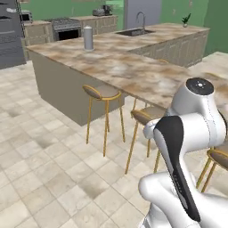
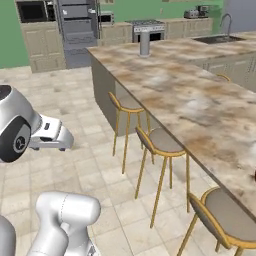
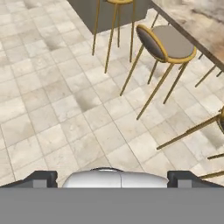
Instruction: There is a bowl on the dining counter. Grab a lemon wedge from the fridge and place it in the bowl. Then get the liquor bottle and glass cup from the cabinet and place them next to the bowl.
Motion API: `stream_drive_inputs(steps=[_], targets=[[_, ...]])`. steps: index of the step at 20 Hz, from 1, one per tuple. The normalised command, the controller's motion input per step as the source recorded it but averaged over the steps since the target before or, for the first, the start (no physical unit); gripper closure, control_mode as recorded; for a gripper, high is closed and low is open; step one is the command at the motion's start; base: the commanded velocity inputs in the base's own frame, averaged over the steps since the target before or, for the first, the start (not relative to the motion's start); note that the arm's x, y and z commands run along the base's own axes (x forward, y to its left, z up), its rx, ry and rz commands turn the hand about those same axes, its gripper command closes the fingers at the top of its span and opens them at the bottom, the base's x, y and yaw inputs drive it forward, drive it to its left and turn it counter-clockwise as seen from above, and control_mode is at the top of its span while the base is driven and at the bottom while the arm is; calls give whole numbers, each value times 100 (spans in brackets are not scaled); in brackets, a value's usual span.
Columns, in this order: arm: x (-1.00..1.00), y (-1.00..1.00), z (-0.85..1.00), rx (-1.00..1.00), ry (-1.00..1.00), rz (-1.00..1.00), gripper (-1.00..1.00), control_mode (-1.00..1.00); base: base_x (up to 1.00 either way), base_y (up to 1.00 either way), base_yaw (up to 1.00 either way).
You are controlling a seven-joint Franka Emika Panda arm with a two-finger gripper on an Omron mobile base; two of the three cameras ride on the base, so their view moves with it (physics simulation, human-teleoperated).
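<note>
While the white arm with dark joints folds low over the pale tiled floor [image 3: 57, 100], its two-finger gripper [image 3: 112, 178] hangs above the tiles with its dark finger tips [image 3: 41, 178] set far apart at the bottom of the hand view, jaws spread wide and nothing between them. Seen from the hand, a round stool with a taupe seat and slim golden legs [image 3: 168, 43] stands just ahead on the floor, tucked beside the edge of the large beige-brown marbled stone dining counter [image 1: 133, 73]. That slab sits on a grey base and runs away from the robot in both base views, with three such stools lined along its near side. A grey cylindrical container [image 1: 88, 38] stands upright near the far end of the slab, well apart from the robot. Beyond it, a narrower marbled worktop carries a sink with a curved grey tap [image 1: 141, 21], and a small potted green plant [image 1: 185, 20] stands at that worktop's far corner. Against the green back wall are a steel range with a dark oven door [image 1: 67, 29] and beige base cabinets [image 2: 47, 45]. A tall grey fridge [image 2: 77, 32] stands at the far end of the room in the right base view, doors open, well away from the gripper. At the extreme right edge of the right base view a dark sliver lies on the slab, too small to identify
</note>
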Motion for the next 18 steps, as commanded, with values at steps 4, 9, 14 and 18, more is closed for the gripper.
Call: stream_drive_inputs(steps=[4, 9, 14, 18], targets=[[0, 0, 0, 0, 0, 0, -100, 100, 86, 63, 35], [0, 0, 0, 0, 0, 0, -100, 100, 100, 46, 8], [0, 0, 0, 0, 0, 0, -100, 100, 100, 49, 2], [0, 0, 0, 0, 0, 0, -100, 100, 100, 58, 0]])
